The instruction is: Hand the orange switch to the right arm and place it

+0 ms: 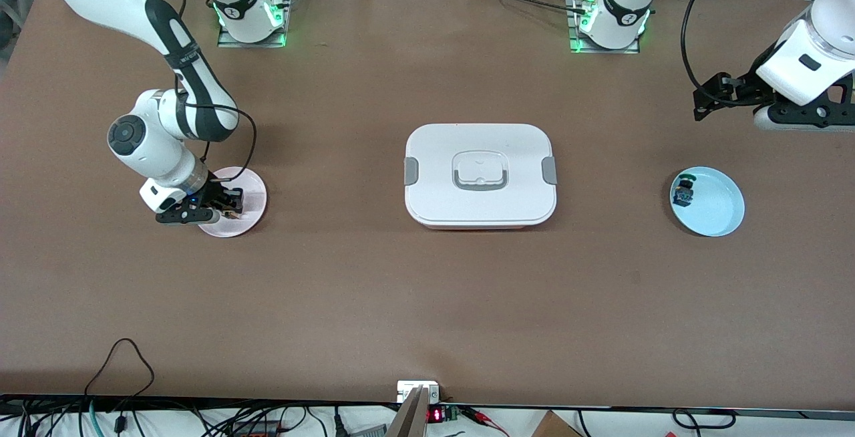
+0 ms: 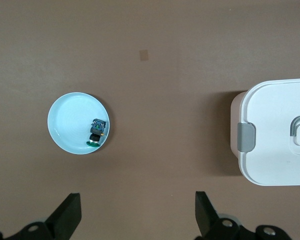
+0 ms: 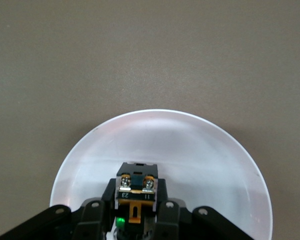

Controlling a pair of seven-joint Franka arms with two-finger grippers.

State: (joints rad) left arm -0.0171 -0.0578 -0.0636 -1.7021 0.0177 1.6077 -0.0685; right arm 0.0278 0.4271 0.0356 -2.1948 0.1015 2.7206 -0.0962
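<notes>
The orange switch (image 3: 136, 199), a small black body with orange trim and two screw terminals, sits between the fingers of my right gripper (image 3: 136, 220). That gripper (image 1: 224, 206) is shut on it, low over the pale pink plate (image 1: 252, 191) at the right arm's end of the table. In the right wrist view the plate (image 3: 165, 140) fills the area under the switch. I cannot tell whether the switch touches the plate. My left gripper (image 1: 705, 99) is open and empty, held high above the table at the left arm's end, and its fingertips (image 2: 70, 212) show wide apart.
A light blue plate (image 1: 718, 213) with a green-capped switch (image 1: 684, 190) lies at the left arm's end and also shows in the left wrist view (image 2: 72, 117). A white lidded box (image 1: 479, 175) stands mid-table. Cables run along the table edge nearest the front camera.
</notes>
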